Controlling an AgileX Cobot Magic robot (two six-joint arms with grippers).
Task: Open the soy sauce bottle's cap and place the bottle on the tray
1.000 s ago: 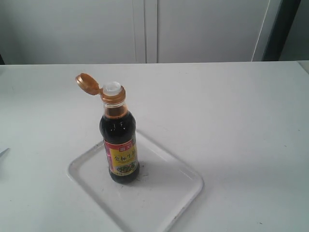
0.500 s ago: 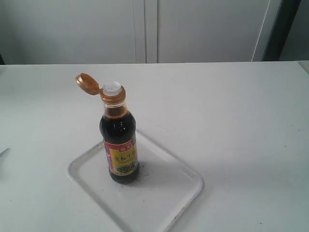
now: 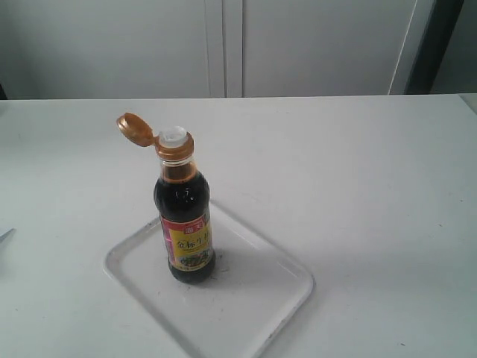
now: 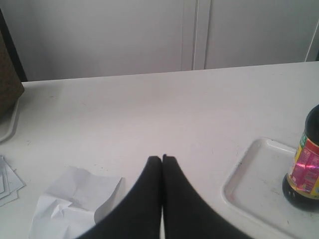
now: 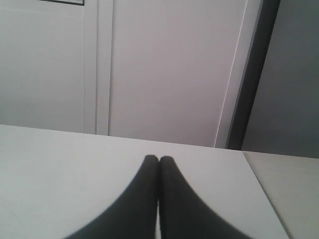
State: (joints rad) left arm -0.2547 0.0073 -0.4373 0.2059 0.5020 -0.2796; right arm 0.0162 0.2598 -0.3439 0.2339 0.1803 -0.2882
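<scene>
Standing on tray: the small clear soy sauce bottle of dark liquid, with its red-and-yellow label, is upright on the flat white rounded-corner tray, toward the tray's left-rear part.
Cap: the copper-orange flip-top cap is swung back on its hinge, leaving the white pour spout bare.
Change: nothing has moved across the last second; bottle, cap and tray sit exactly as before, and no arm shows in the exterior view.
Meaning for task: judging by this, both steps look finished, with the cap open and the bottle set down, and the stillness suggests the arms have pulled back to rest.
Left gripper: fingers pressed together, holding nothing, well above the white table, well apart from the bottle; a crumpled white paper lies just beside it.
Right gripper: fingers likewise together and empty, facing the pale wall panels, with no task object in its view.
Edges: the tray's low raised rim surrounds the bottle base, which stands nearer the left-rear rim than the right corner.
Open room: bare tabletop spreads wide to the right and behind the tray, while the tray's front corner runs close to the exterior view's lower border.
</scene>
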